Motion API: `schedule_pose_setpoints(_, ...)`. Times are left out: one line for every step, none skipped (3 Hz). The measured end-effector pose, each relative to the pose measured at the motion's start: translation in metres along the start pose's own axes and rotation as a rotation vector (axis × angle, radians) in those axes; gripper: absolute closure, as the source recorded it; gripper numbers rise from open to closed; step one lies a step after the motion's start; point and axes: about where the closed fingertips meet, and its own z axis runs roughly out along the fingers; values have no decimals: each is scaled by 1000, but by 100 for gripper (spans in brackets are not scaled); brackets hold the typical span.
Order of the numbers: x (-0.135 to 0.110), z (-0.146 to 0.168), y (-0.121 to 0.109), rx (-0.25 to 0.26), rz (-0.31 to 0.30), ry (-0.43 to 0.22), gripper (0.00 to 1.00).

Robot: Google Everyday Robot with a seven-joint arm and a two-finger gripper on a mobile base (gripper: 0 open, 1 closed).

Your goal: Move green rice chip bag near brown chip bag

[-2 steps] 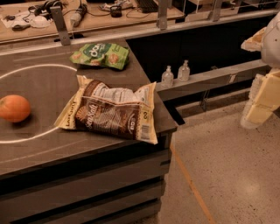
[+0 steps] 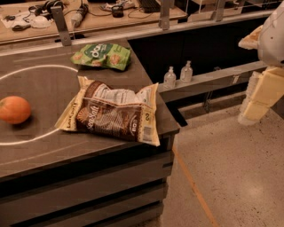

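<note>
The green rice chip bag (image 2: 102,55) lies flat at the far right part of the dark tabletop (image 2: 53,146). The brown chip bag (image 2: 112,113) with "Sea Salt" lettering lies nearer, close to the table's right front corner, a short gap from the green bag. My gripper (image 2: 259,99), cream-coloured, hangs off the table at the right edge of the view, over the floor, well to the right of both bags and touching neither.
An orange (image 2: 14,109) sits at the left inside a white curved line on the tabletop. Two small clear bottles (image 2: 177,74) stand on a lower shelf right of the table. A cluttered desk with cables (image 2: 80,13) runs behind. Speckled floor (image 2: 230,177) lies to the right.
</note>
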Motion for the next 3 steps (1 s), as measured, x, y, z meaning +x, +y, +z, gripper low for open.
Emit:
schedule_pose_setpoints(-18, 19, -25, 5, -8, -54, 0)
schedule_pose_setpoints(-51, 47, -66, 9, -29, -131, 0)
schedule_pose_setpoints(-109, 78, -120, 31, -50, -249, 0)
